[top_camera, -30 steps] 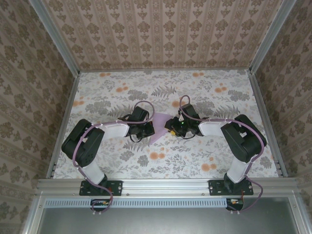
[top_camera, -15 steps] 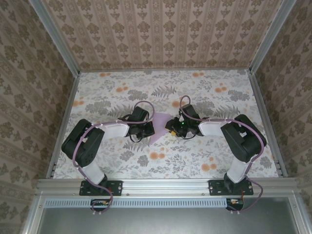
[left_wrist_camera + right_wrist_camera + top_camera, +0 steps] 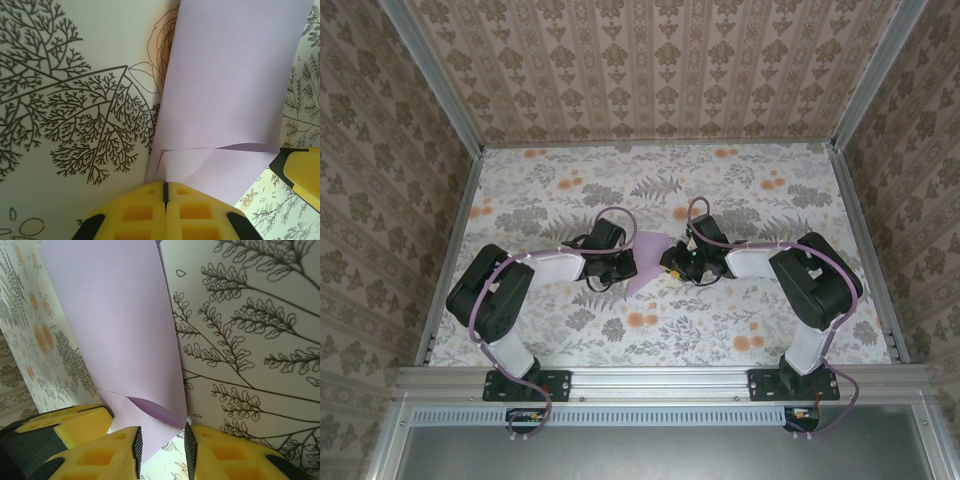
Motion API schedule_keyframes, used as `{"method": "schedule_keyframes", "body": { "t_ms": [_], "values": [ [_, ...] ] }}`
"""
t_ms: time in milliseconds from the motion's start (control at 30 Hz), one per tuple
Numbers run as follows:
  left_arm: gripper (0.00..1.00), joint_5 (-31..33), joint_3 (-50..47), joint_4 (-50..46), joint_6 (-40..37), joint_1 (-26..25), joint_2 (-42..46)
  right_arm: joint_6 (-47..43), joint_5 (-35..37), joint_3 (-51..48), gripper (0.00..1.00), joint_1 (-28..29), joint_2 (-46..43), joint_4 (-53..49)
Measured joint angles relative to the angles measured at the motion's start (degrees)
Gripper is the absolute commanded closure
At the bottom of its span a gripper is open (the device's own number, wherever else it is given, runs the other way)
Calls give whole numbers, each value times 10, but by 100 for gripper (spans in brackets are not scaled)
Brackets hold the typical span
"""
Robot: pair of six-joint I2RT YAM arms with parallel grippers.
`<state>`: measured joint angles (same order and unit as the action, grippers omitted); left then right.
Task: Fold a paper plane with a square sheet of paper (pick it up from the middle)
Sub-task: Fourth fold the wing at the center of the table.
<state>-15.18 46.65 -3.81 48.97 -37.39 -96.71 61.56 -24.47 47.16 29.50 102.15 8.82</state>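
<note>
Since a second ago the right gripper (image 3: 678,262) has edged down and its jaws have narrowed. The left gripper (image 3: 620,265) hasn't budged.

Right gripper, wrist view: pads apart, straddling a curled corner of the sheet. Patterned table (image 3: 720,190) shows through the gap below the paper, so I read it as not yet clamped.

Left gripper, its own wrist view: pads flush together with the sheet's edge pinched in the seam. Paper rises away from it with one crease across.

Sheet sits mid-table, wedged between the two grippers and touching both, lifted and bowed, not flat. The visible strip runs far-right to near-left.

Key relation: the paper lies directly left of the right gripper, with its free edge already inside the jaws. Both grippers are equally close. Next step is probably just closing the right jaws square on that edge. The risk is nipping only the curl.
</note>
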Motion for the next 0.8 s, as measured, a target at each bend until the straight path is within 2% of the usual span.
{"method": "schedule_keyframes", "body": {
  "t_ms": [333, 800],
  "values": [
    [100, 0, 0, 0, 0, 0, 0, 1, 0, 0, 76, 0, 0, 4],
    [100, 0, -1, 1, 0, 0, 0, 21, -54, 0, 74, 0, 20, 85]
  ]
}}
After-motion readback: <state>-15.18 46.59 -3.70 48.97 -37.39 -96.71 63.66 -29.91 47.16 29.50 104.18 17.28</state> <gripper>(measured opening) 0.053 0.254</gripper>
